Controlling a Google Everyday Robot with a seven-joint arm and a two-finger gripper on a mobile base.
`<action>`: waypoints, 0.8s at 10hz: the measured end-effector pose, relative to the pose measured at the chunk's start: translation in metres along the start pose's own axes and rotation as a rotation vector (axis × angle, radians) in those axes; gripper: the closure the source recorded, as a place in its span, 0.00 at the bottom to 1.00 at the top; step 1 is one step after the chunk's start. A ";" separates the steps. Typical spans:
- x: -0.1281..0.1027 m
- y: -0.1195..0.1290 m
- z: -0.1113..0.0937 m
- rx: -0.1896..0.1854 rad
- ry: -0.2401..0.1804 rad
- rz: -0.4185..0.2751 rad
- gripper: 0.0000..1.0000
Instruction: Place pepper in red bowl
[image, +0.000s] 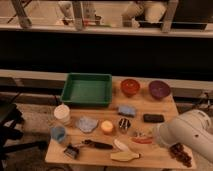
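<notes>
The pepper (141, 140), slim and red-orange, is held in my gripper above the front right of the wooden table (165, 107). My gripper (144, 134) sits at the end of the white arm (189, 132), which reaches in from the right. It is closed on the pepper. The red bowl (130, 87) stands at the back of the table, right of the green bin (86, 89) and left of the purple bowl (159, 89). The red bowl looks empty.
Between pepper and red bowl lie a dark can (124, 124), a blue sponge (126, 110) and a black block (153, 118). Dark red grapes (181, 154) lie front right and a pale yellow banana-like piece (125, 156) at the front edge. Cups, a cloth and tools are on the left.
</notes>
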 end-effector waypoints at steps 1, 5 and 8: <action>0.000 -0.005 0.000 0.008 0.008 -0.005 1.00; 0.001 -0.022 0.004 0.019 0.027 -0.013 1.00; 0.000 -0.030 0.008 0.016 0.031 -0.020 1.00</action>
